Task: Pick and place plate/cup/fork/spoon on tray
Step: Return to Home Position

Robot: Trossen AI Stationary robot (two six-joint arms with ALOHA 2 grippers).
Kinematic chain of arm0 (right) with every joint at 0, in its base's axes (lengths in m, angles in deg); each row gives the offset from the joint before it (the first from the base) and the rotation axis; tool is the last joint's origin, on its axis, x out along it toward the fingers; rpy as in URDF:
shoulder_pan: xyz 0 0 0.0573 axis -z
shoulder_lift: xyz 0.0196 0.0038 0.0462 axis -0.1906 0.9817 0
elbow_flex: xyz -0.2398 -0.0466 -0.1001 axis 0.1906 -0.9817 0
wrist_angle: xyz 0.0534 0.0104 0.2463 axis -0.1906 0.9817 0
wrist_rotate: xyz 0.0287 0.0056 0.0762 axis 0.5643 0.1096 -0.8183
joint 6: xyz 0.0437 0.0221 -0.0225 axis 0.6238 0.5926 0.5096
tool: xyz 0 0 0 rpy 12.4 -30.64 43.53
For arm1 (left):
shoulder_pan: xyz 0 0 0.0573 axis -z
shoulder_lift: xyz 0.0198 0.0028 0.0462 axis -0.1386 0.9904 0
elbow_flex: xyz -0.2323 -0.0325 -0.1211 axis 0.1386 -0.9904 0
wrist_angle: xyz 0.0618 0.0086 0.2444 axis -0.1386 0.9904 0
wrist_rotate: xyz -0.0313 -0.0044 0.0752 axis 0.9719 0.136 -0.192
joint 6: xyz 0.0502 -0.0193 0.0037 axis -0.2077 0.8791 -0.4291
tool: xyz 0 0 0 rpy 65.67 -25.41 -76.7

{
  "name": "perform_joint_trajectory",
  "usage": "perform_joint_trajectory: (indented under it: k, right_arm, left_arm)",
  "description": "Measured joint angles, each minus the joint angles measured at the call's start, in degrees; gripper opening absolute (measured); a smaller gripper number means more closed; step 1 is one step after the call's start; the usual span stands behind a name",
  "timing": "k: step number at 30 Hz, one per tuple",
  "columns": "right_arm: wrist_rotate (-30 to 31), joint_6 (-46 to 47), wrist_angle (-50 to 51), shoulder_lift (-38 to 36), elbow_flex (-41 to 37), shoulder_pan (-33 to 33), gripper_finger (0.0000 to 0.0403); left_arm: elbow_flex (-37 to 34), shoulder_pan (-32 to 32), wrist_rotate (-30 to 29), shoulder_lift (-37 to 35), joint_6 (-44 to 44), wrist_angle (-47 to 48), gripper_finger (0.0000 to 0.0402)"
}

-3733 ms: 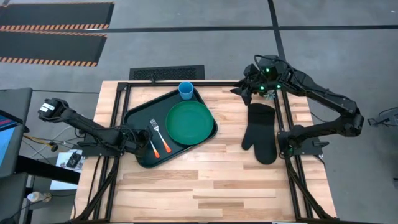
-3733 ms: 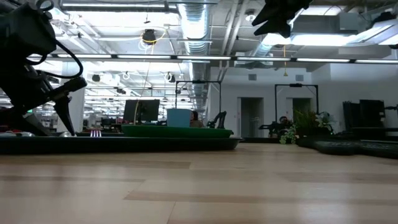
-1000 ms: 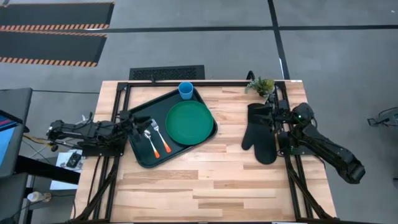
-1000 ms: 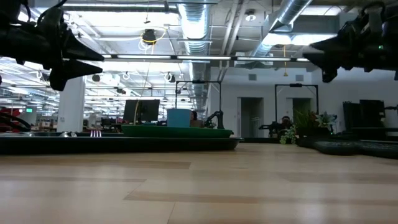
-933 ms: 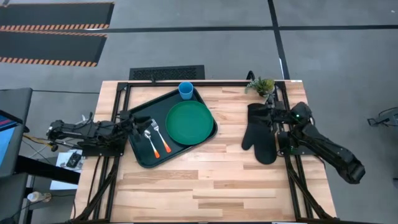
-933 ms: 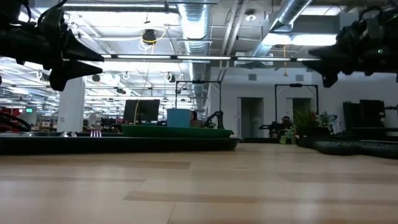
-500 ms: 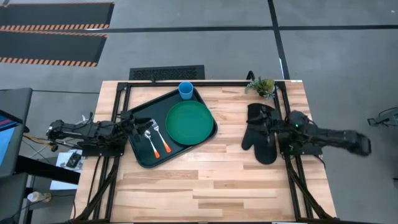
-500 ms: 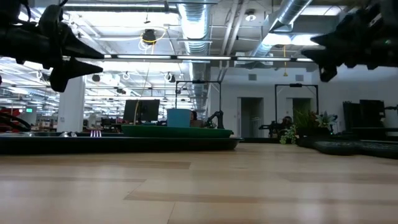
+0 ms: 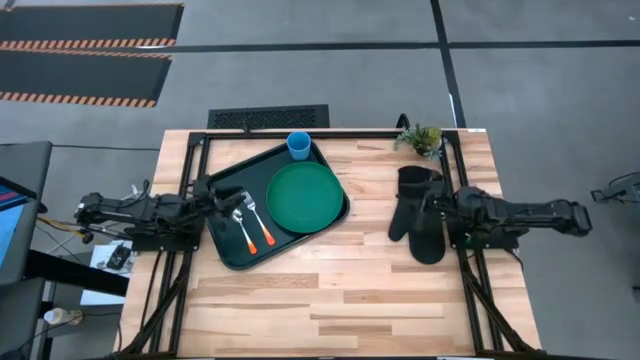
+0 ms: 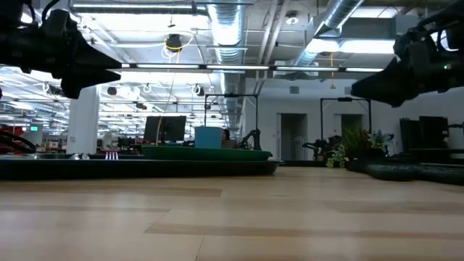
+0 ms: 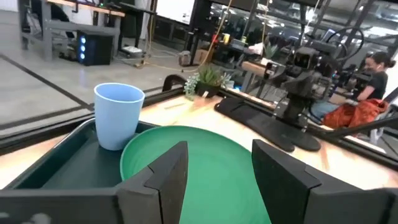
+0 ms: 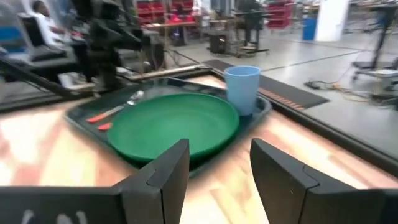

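The dark tray lies on the table's left half. On it rest the green plate, the light-blue cup upright at its far corner, the orange-handled fork and the spoon. My left gripper hovers open and empty over the tray's left rim, pointing at the plate and cup. My right gripper hovers open and empty above the black oven mitt, facing the tray.
A small potted plant stands at the far right of the table, beyond the mitt. Bare wood stretches along the near half of the table. A person shows in the room beyond.
My right gripper has moved a little toward the table's near edge and lower over the oven mitt, while its arm has swung out level toward the right. The things on the tray have stayed where they were.
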Motion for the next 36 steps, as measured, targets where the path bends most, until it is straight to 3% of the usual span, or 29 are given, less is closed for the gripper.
perform_joint_trajectory:
  k: [7,10,16,29,36]
  right_arm:
    - [-15.8,2.6,-8.9,-4.6,0.0,0.1,0.0196]
    - [-19.5,4.4,-5.4,-7.3,0.0,0.1,0.0197]
    - [-19.1,3.2,2.9,-9.0,0.0,-0.1,0.0194]
    - [-19.0,1.6,3.1,-8.3,0.0,-0.1,0.0196]
    - [-18.8,1.5,2.3,-8.3,0.0,-0.1,0.0195]
  left_arm:
    - [-0.4,0.0,2.2,0.0,-1.7,-2.3,0.0164]
    - [-0.4,0.0,2.3,0.0,-2.2,-2.4,0.0164]
    - [-0.3,0.0,2.0,0.0,-1.1,-0.1,0.0164]
    - [-0.3,0.0,1.9,0.0,-3.2,0.2,0.0164]
    - [-0.3,0.0,-2.1,0.0,-1.2,0.1,0.0164]
